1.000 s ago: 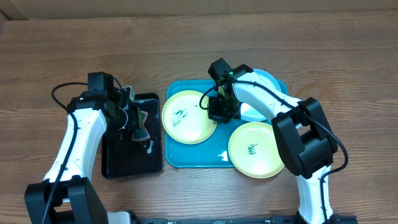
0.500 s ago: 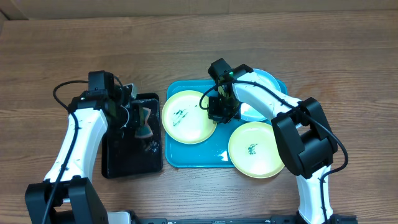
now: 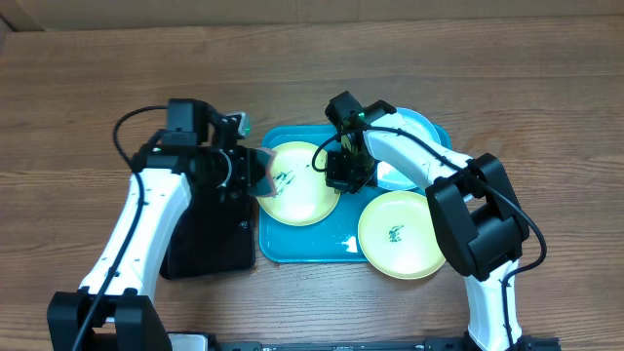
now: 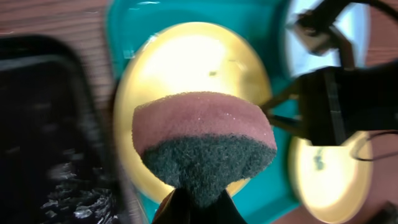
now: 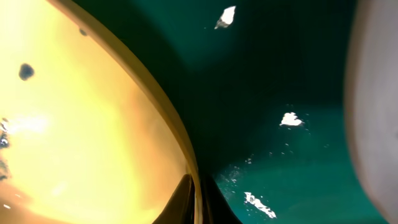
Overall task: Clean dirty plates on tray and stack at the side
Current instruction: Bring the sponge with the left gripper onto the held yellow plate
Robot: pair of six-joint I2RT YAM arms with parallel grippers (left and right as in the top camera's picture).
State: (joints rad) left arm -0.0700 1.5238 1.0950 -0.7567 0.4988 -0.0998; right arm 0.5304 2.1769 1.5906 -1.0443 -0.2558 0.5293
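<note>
A turquoise tray (image 3: 292, 244) holds a pale yellow-green plate (image 3: 297, 190) with dark smears at its left. A light blue plate (image 3: 417, 127) sits at its back right. A second yellow-green plate (image 3: 400, 234) overlaps its front right corner. My right gripper (image 3: 339, 175) is shut on the right rim of the left plate (image 5: 93, 137), a finger on each side of the rim. My left gripper (image 3: 244, 174) is shut on a sponge (image 4: 205, 146), pink on top and dark green below, held at the left plate's (image 4: 193, 68) left edge.
A black tray (image 3: 207, 239) with wet flecks lies left of the turquoise tray, under my left arm. Water drops (image 5: 289, 118) lie on the turquoise tray floor. The wooden table (image 3: 78, 107) surrounds everything.
My left gripper has lifted the sponge off the black tray and carried it right to the left plate's edge. The right gripper has not moved.
</note>
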